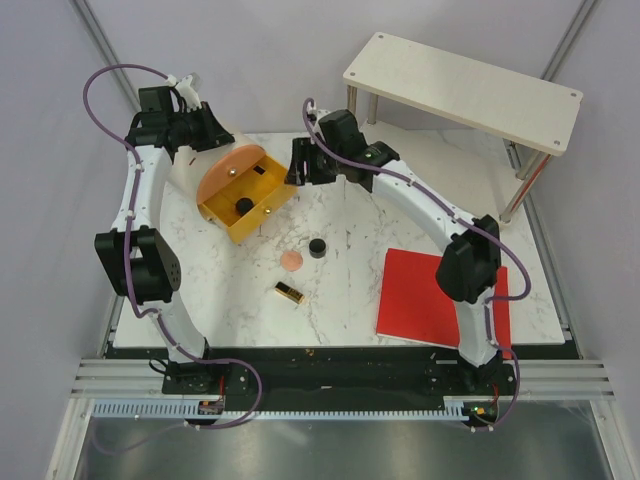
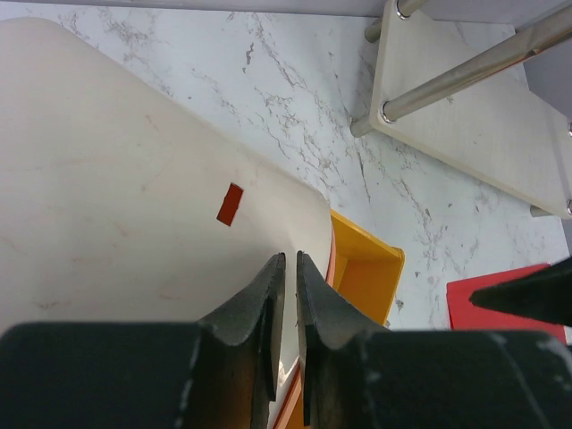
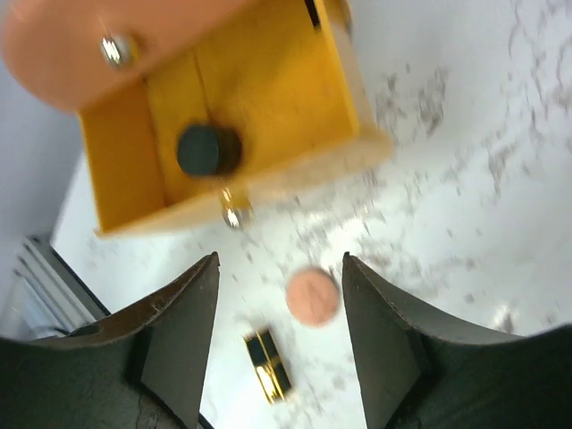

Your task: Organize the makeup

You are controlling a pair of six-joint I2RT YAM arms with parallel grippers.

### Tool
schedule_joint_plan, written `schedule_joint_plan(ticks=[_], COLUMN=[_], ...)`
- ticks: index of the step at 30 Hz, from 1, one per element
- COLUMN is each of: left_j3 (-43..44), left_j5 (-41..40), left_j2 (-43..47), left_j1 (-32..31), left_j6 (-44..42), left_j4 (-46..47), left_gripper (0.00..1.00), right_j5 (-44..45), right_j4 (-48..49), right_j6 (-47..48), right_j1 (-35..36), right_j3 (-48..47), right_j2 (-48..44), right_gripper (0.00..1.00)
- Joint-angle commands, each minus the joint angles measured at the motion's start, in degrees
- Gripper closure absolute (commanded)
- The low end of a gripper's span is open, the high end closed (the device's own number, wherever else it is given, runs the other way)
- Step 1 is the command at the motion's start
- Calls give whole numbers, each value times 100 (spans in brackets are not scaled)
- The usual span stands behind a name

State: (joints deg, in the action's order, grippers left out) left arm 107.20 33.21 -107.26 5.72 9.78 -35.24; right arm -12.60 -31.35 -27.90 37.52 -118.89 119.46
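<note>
Left gripper (image 2: 290, 264) pinches case lid (image 2: 134, 179) (keep it steady); right gripper (image 3: 279, 261) spread wide, empty; centre over peach puff (image 3: 313, 297) before closing.

The left arm (image 1: 138, 190) and the right arm (image 1: 420, 205) are both made of smooth white links joined by chunky black joint housings. Each has a black base (image 1: 195, 378) at the near edge and a thin purple cable (image 1: 88, 100) looping along its length. The left fingers (image 2: 255, 313) are matte black tapering wedges flecked with pale scuffs, and the right fingers (image 3: 183, 331) are equally dark, broad, curved blades.
</note>
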Motion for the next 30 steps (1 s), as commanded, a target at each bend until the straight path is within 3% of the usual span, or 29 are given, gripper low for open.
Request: schedule_joint_plan(ticks=[1, 5, 9, 24, 30], left_j3=[-366, -384, -358, -419, -410], left_j5=[-421, -394, -377, -438, -465], left_j2=[-445, -480, -515, -489, -489], left_j1=[70, 70, 70, 70, 70], left_j6=[-108, -99, -90, -143, -152], left_j4=[-1266, -1266, -1274, -1274, -1274], left_gripper=[80, 80, 80, 80, 80], right_j5=[678, 1004, 1136, 1708, 1796], right_j4=[-924, -1039, -996, -890, -837], right_j6=[1277, 1690, 1727, 1419, 1349], right_j1=[326, 572, 739, 766, 766], right_j3=[1112, 1920, 2098, 1237, 1122], right_j2=[-703, -801, -574, 789, 895], right_gripper=[35, 34, 34, 34, 45])
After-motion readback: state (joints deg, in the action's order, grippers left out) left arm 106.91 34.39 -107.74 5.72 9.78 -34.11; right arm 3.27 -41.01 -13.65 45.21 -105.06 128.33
